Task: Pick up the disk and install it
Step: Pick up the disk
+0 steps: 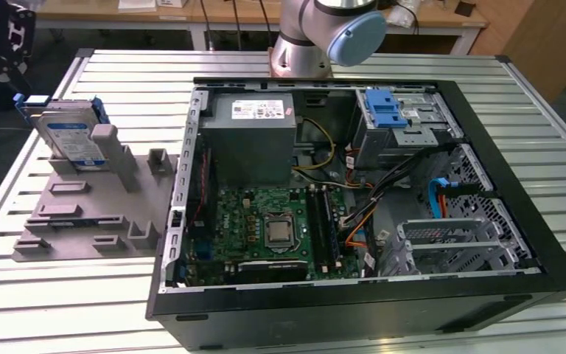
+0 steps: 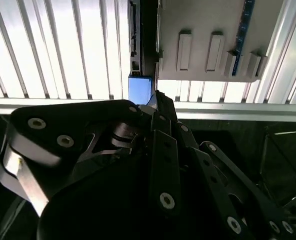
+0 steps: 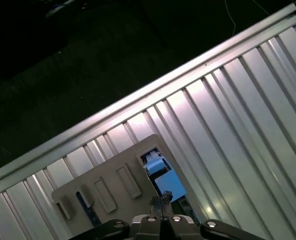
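Observation:
The disk (image 1: pixel 71 140), a silver drive with a blue-and-white label and blue frame, stands upright at the far end of a grey holder (image 1: pixel 86 214) on the exterior view's left. My gripper (image 1: pixel 8 66) hangs beyond and above the disk, over the table's far left corner, shut with nothing in it. In the first wrist view the disk (image 3: pixel 160 175) appears as a blue block in the holder (image 3: pixel 107 185), just below the gripper (image 3: pixel 164 197). The second wrist view has the disk's blue edge (image 2: pixel 140 89) just past the gripper (image 2: pixel 149 102).
An open black computer case (image 1: pixel 362 310) lies on the slatted metal table (image 1: pixel 460 66). Inside are a green motherboard (image 1: pixel 263 228), a grey power supply box (image 1: pixel 253 125) and a metal drive cage (image 1: pixel 406 129) with a blue tab (image 1: pixel 386 110). The arm's base (image 1: pixel 312 37) stands behind the case.

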`<action>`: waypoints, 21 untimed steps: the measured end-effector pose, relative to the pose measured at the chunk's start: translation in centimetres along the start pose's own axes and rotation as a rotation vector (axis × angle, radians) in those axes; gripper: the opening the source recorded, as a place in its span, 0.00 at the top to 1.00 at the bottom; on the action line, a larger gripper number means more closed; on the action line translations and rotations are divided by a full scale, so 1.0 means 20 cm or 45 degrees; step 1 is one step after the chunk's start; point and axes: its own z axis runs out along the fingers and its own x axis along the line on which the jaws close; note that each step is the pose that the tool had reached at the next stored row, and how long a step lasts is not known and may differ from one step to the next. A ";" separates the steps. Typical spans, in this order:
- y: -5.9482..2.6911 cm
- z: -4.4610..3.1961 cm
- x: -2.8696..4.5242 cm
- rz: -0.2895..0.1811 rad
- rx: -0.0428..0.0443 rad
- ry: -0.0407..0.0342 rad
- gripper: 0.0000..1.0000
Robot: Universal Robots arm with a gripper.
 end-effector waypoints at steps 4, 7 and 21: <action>0.000 0.006 0.000 -0.093 -0.002 0.0042 0.89; -0.001 0.011 0.000 -0.162 -0.004 0.0071 0.89; 0.017 0.027 -0.031 -0.363 0.000 0.0128 0.83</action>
